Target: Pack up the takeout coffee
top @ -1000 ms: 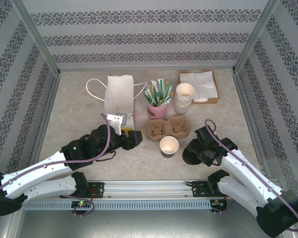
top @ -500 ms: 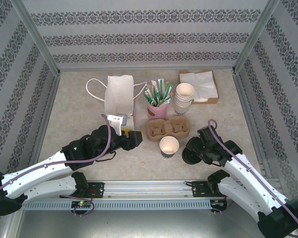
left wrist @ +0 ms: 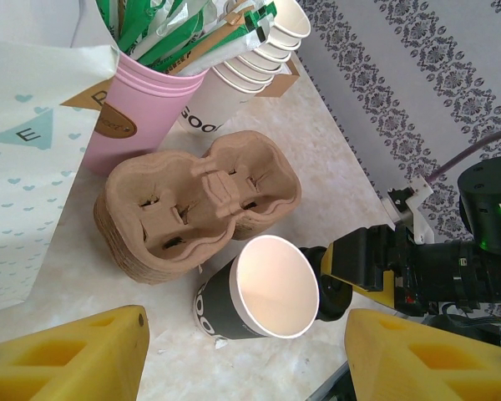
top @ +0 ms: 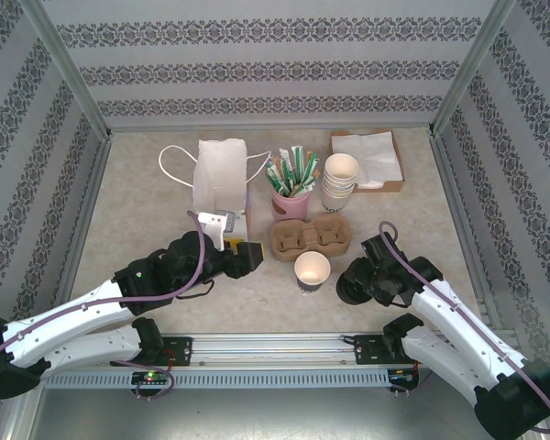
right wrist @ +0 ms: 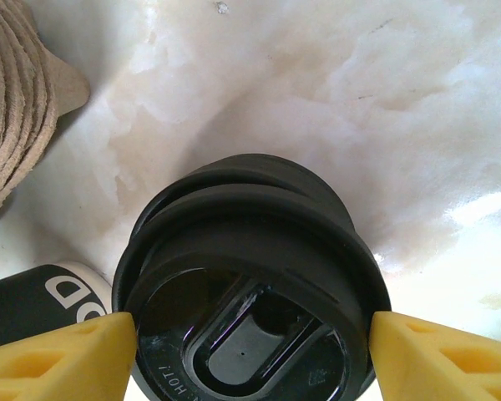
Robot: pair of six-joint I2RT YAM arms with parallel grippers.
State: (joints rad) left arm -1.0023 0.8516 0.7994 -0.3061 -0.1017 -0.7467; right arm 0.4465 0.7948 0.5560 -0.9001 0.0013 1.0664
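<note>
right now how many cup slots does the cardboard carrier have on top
2: the left slot, nearer the paper bag, and the right slot, in front of the cup stack. Both are empty. More carriers look stacked beneath, slots hidden.

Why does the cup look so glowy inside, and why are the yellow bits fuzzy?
Left wrist view: light floods the open cup, washing out its inside; the yellow fingers sit too near the lens, so they blur. Right wrist view: white glare patches on the table.

Both your arms are stretched forward, the right one low, wrists turned inward.
Your left gripper (top: 246, 258) has its jaws apart; your right gripper (top: 351, 286) points down, yellow fingers (right wrist: 58, 351) spread wide.
</note>
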